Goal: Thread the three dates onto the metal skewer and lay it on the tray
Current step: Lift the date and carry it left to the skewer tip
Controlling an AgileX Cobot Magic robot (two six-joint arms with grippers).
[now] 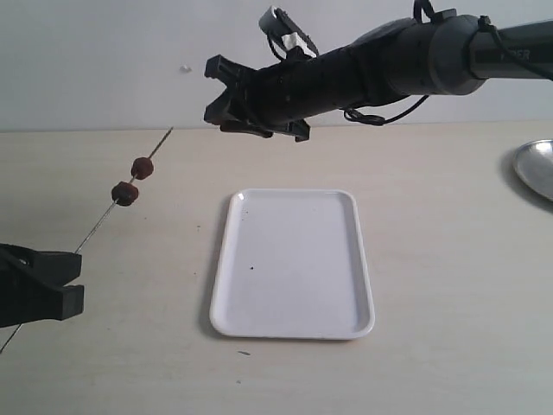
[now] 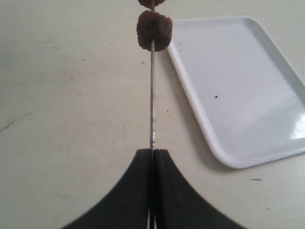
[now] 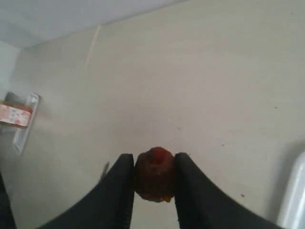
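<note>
A thin metal skewer (image 1: 97, 228) slants up from my left gripper (image 1: 76, 278) at the left edge toward the back wall. Two dark reddish dates (image 1: 125, 194) (image 1: 143, 168) sit threaded on it, near its far tip. In the left wrist view the black jaws are pressed together on the skewer (image 2: 152, 95), with the nearer date (image 2: 154, 30) ahead. My right gripper (image 1: 226, 102) hovers above the table behind the white tray (image 1: 293, 324), to the right of the skewer tip. It is shut on a third date (image 3: 155, 174), pinched between both fingers.
A round silvery metal dish (image 1: 536, 169) sits at the right edge of the exterior view. The white tray lies flat in the middle of the beige table, with a few dark specks on it.
</note>
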